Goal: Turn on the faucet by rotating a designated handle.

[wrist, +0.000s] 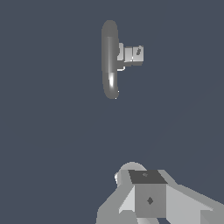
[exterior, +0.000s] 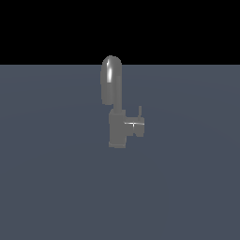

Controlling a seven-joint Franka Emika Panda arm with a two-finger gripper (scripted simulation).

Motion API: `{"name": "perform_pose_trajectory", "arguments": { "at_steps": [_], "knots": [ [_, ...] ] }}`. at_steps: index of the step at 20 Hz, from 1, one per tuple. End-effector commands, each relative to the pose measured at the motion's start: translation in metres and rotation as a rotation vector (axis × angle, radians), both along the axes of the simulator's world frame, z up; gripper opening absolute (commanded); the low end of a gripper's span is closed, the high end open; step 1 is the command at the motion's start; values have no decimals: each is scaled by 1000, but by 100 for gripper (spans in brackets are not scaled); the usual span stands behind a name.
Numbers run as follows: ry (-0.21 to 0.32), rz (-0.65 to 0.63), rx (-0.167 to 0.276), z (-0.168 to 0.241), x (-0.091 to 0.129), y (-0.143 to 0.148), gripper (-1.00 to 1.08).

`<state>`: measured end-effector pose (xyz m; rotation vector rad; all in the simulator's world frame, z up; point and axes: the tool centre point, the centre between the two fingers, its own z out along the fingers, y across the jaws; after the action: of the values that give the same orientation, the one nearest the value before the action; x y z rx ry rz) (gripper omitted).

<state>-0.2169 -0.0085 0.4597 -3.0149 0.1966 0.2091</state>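
Note:
The grey metallic faucet [exterior: 117, 131] stands on the dark floor in the middle of the exterior view, with its tall arched glossy spout [exterior: 111, 79] rising above the body. The handle [exterior: 135, 125], a short side stub with a thin upright tab, sticks out toward the exterior view's right. The wrist view looks down on the faucet [wrist: 110, 57] and the handle [wrist: 131, 54]. Part of my gripper [wrist: 146, 183] shows as grey blocks at the picture's edge, well apart from the faucet and touching nothing. Its jaws are not clearly shown. The arm does not show in the exterior view.
The flat dark blue-grey floor [exterior: 56, 178] spreads around the faucet on all sides. A black background lies beyond its far edge. No other objects show.

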Motion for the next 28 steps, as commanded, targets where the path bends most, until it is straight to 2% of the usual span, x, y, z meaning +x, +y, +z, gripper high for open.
{"name": "perform_pose_trajectory", "arguments": {
  "at_steps": [1, 15, 28],
  "knots": [
    [31, -37, 34, -4, 13, -1, -100],
    [228, -272, 257, -40, 88, -17, -100],
    [429, -511, 489, -94, 152, -40, -100]
  ]
}}
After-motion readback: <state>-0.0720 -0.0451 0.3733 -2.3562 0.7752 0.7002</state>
